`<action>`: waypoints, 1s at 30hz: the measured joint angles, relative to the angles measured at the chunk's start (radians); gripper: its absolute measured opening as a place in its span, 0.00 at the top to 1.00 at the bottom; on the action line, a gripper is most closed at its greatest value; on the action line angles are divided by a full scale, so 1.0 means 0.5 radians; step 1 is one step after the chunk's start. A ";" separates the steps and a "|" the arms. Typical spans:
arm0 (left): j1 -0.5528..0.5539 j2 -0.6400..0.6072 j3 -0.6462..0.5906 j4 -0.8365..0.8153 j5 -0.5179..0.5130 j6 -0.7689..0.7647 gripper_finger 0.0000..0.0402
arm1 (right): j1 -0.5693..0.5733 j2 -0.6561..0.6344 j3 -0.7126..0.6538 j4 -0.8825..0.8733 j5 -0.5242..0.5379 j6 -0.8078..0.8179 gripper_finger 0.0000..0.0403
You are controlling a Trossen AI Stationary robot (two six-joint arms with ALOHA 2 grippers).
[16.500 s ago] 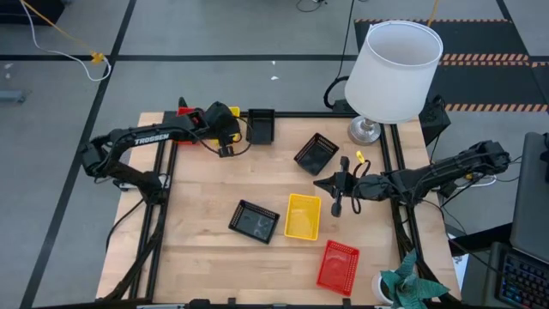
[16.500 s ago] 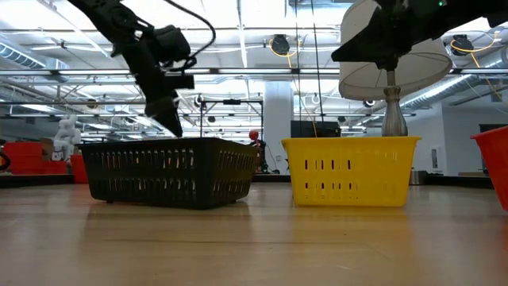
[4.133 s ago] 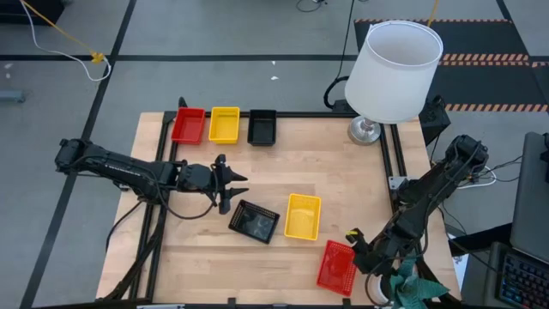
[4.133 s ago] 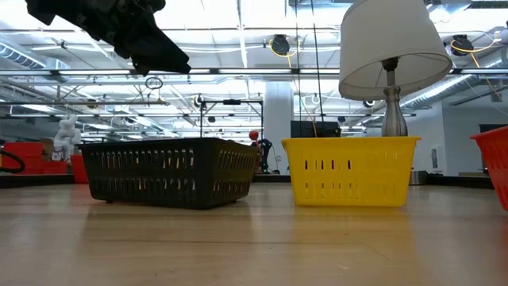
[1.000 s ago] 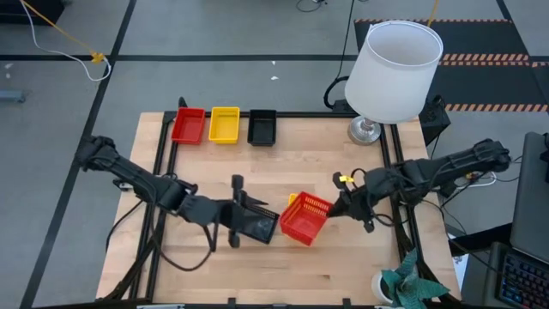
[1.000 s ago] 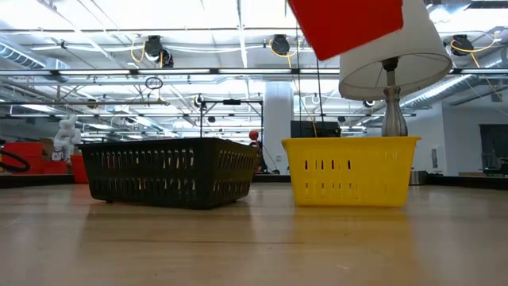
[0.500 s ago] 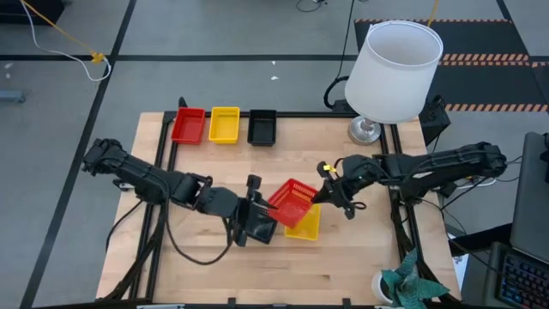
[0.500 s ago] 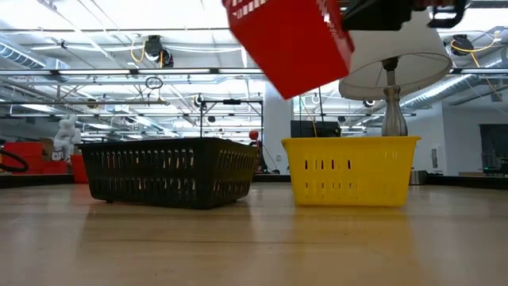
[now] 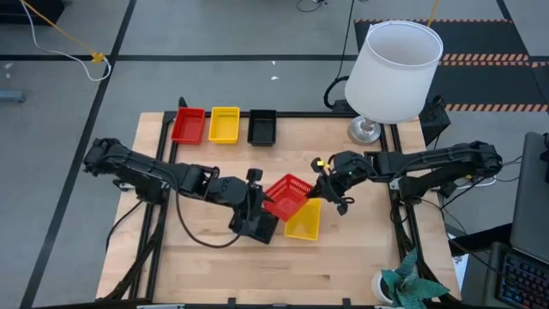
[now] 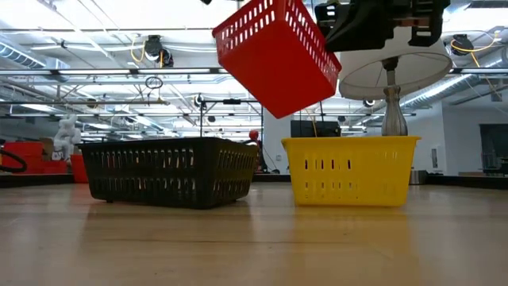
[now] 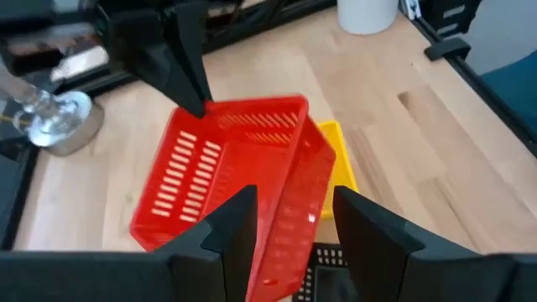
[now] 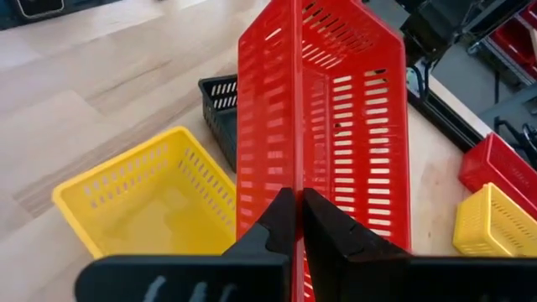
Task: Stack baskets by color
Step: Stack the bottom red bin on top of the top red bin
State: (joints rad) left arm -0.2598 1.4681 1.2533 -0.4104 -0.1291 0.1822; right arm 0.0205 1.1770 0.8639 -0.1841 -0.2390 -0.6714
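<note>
A red basket [image 9: 287, 196] hangs tilted over the table's middle, with my right gripper [image 9: 314, 186] shut on it. My left gripper [image 9: 256, 196] is open at the basket's opposite end. In the left wrist view its fingers stand on either side of the basket's near wall [image 11: 289, 222]; whether they touch it I cannot tell. Below, a black basket [image 9: 260, 228] and a yellow basket [image 9: 303, 220] rest on their bottoms on the wood. A red basket [image 9: 189, 125], a yellow basket [image 9: 225, 124] and a black basket [image 9: 261, 126] stand in a row at the far edge. My right gripper pinches the red basket's rim [image 12: 295, 180] between its two fingers, one finger inside the wall and one outside. The left wrist view shows this spot near a corner of the rim [image 11: 206, 109]. The fingers come slanting down from the table's right. The basket [image 10: 274, 56] is lifted clear and tilted.
A large white lamp [image 9: 395, 73] stands on its metal foot [image 9: 364, 130] at the far right corner. A green plant [image 9: 409, 288] sits at the near right corner. Bare wood lies along the near edge and at the table's left.
My right gripper has carried the red basket toward the table's left and far edge, off the yellow basket's near side, and the basket has tipped further. My left gripper has moved right, up to the red basket's end.
</note>
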 joint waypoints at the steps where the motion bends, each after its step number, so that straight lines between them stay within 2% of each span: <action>1: 0.007 0.000 -0.008 -0.001 0.008 0.000 0.60 | 0.001 -0.003 0.000 0.000 -0.001 0.002 0.99; 7: 0.046 0.001 -0.011 0.006 0.040 0.006 0.60 | 0.001 -0.003 0.000 0.001 0.000 -0.007 0.99; 14: 0.135 0.156 -0.015 0.046 0.146 0.104 0.60 | 0.001 -0.003 0.000 -0.004 0.002 -0.026 0.99; 21: 0.160 0.137 -0.015 0.034 0.161 0.103 0.60 | 0.001 -0.004 0.000 -0.003 0.005 -0.035 0.99; 25: 0.135 0.133 -0.014 0.044 0.170 0.124 0.66 | 0.002 -0.003 0.000 -0.002 0.003 -0.036 0.99; 30: 0.137 0.133 -0.014 0.041 0.250 0.150 0.79 | 0.002 -0.003 0.000 -0.002 0.003 -0.042 0.98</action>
State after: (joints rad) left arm -0.1912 1.5345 1.2461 -0.3898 -0.0041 0.2573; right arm 0.0216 1.1754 0.8639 -0.1848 -0.2375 -0.6925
